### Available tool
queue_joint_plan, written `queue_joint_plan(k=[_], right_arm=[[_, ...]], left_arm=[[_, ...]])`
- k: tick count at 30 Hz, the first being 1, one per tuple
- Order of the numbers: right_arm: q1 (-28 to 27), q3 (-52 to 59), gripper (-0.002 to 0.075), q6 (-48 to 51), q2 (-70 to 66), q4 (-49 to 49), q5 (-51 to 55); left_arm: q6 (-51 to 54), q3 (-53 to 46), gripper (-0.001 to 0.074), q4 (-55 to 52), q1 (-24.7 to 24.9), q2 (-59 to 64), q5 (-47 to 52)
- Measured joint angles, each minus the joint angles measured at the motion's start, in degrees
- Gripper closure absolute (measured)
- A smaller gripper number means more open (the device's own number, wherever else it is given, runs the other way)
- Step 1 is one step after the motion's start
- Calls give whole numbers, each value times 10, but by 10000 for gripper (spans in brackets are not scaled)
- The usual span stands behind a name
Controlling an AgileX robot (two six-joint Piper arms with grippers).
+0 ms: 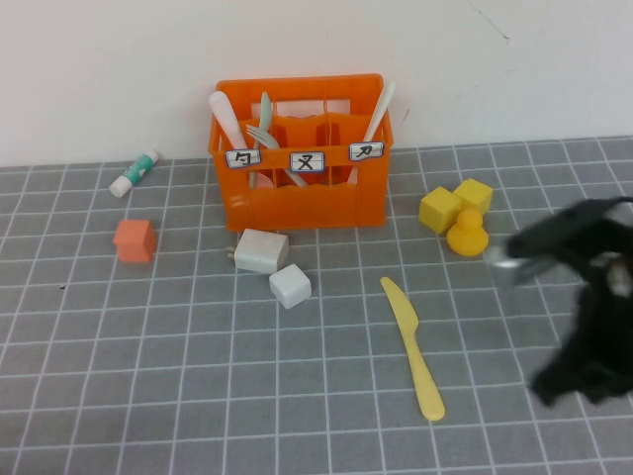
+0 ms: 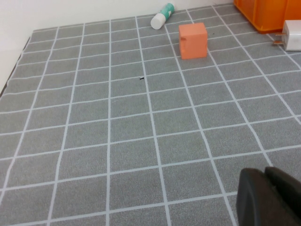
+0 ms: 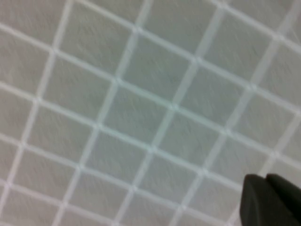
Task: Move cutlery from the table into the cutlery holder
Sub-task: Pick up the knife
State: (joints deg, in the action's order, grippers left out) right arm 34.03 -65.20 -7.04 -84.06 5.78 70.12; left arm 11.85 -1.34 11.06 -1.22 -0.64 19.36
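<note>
The pale-yellow knife lies flat on the grey grid table, in front of and to the right of the orange cutlery holder. The holder stands at the back and has white and pale-green utensils in it. My right gripper is blurred at the right edge, to the right of the knife and apart from it. In the right wrist view it is shut and empty over bare grid. My left gripper is shut and empty over the table's left part. It does not show in the high view.
A salmon cube and a green-white tube lie at the left. Two white blocks sit in front of the holder. Yellow cubes and a yellow duck lie at the right.
</note>
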Motion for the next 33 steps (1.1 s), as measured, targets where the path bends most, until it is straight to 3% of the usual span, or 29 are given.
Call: queue_joint_plan(k=[12, 19, 33], right_arm=[[16, -147, 729, 35, -182, -74, -92], [16, -211, 729, -37, -252, -74, -88], [16, -272, 677, -74, -342, -72, -35]], left_arm=[[-1, 0, 736, 0, 0, 0, 0], [-1, 0, 736, 0, 0, 0, 0], [-1, 0, 736, 0, 0, 0, 0]])
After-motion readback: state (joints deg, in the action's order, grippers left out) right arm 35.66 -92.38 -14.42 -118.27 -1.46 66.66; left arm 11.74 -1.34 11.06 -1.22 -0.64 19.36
